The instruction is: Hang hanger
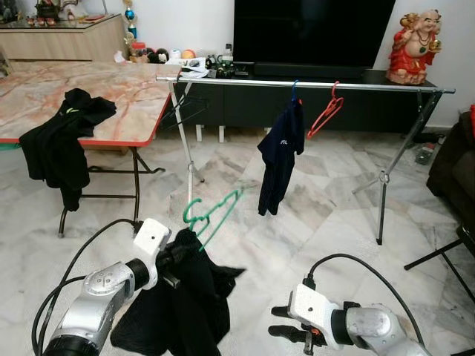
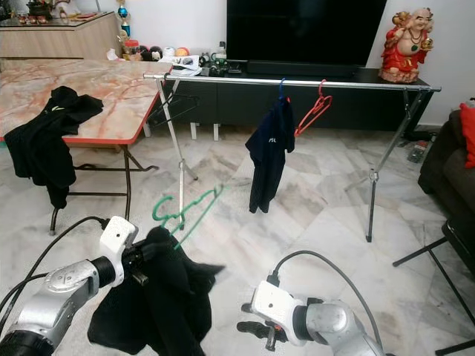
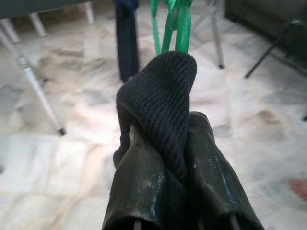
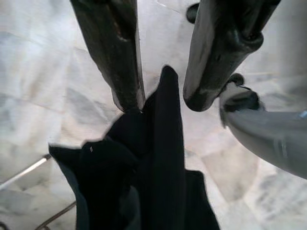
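Observation:
A green hanger is only partly inside a black knit garment that hangs low over the marble floor. My left gripper is shut on the garment's top just under the hanger hook; in the left wrist view the fabric is pinched between both fingers below the green hanger. My right gripper is open, low, to the right of the garment; in its wrist view the cloth lies just beyond the spread fingers. The silver drying rail stands ahead.
On the rail hang a navy shirt and a bare red hanger. A marble-top table with black clothing draped over its edge stands at the left. A dark sofa and a black stand are at the right.

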`<state>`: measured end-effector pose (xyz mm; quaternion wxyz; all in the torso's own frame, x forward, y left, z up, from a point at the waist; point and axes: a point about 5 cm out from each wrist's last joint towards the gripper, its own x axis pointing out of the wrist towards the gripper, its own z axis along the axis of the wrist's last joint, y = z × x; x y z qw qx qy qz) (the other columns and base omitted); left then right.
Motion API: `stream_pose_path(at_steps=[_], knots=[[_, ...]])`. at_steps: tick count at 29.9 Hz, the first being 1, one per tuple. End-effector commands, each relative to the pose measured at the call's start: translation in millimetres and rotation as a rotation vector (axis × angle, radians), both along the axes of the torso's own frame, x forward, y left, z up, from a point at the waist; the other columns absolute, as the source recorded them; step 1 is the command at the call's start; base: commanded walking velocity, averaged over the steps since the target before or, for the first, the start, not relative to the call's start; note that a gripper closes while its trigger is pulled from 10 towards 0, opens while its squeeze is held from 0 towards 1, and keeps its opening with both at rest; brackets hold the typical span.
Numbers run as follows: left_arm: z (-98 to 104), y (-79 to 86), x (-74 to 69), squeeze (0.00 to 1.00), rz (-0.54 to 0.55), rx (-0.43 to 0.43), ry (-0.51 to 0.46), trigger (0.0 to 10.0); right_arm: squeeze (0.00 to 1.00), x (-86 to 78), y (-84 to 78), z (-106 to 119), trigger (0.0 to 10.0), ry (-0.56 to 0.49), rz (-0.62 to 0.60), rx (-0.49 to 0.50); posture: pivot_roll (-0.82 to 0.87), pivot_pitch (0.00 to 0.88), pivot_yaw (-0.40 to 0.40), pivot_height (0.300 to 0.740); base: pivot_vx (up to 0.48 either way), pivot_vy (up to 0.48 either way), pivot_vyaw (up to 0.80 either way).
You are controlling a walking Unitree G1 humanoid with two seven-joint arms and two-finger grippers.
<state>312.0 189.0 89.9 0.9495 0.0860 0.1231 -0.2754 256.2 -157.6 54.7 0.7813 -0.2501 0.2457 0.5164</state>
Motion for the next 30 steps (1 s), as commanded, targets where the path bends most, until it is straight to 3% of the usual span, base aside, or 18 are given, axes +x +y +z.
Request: stream_pose_path(at_steps=[1, 3, 5, 8, 11, 13, 21, 24, 30], knots=[[-2, -2.2, 2.2, 0.00, -0.066, 0.140, -0.005, 10.0, 0.00, 6.5, -7.7, 13, 10.0, -0.048, -0.021, -0.018, 0.04, 0.000, -0.020, 0.740, 0.000, 0.000, 0.00], [-7, -2.8, -2.3, 0.00, -0.145, 0.251, 0.014, 10.0, 0.00, 9.5, -11.1, 22, 10.0, -0.071, -0.009, -0.025, 0.04, 0.000, -0.021, 0.740, 0.000, 0.000, 0.00], [-9, -1.9, -3.1, 0.00, -0.165, 0.300, 0.012, 10.0, 0.00, 12.4, -11.1, 29, 10.0, -0.085, -0.014, -0.009, 0.04, 0.000, -0.021, 0.740, 0.000, 0.000, 0.00], [-8, -2.1, -1.8, 0.00, -0.144, 0.240, 0.028, 10.0, 0.00, 19.9, -9.8, 43, 10.0, -0.132, -0.035, 0.049, 0.04, 0.000, -0.020, 0.740, 0.000, 0.000, 0.00], [-10, -11.7, -17.0, 0.00, -0.348, 0.289, 0.064, 10.0, 0.00, 26.1, -10.7, 47, 10.0, -0.177, -0.030, 0.042, 0.04, 0.000, -0.018, 0.740, 0.000, 0.000, 0.00], [-11, -13.3, -19.2, 0.00, -0.376, 0.288, 0.074, 10.0, 0.00, 26.8, -10.2, 47, 10.0, -0.178, -0.029, 0.047, 0.04, 0.000, -0.018, 0.740, 0.000, 0.000, 0.00], [-14, -12.9, -30.9, 0.00, -0.552, 0.391, 0.164, 10.0, 0.00, 27.4, -3.0, 42, 10.0, -0.115, 0.065, 0.052, 0.04, 0.000, -0.016, 0.740, 0.000, 0.000, 0.00], [-8, -14.9, -29.9, 0.00, -0.595, 0.389, 0.159, 10.0, 0.00, 29.0, 2.3, 46, 10.0, -0.061, 0.115, 0.138, 0.05, 0.000, -0.019, 0.740, 0.000, 0.000, 0.00], [-2, -24.2, -36.8, 0.00, -0.712, 0.335, 0.191, 10.0, 0.00, 29.7, 0.0, 40, 10.0, 0.017, 0.191, 0.134, 0.06, 0.000, -0.014, 0.740, 0.000, 0.000, 0.00]])
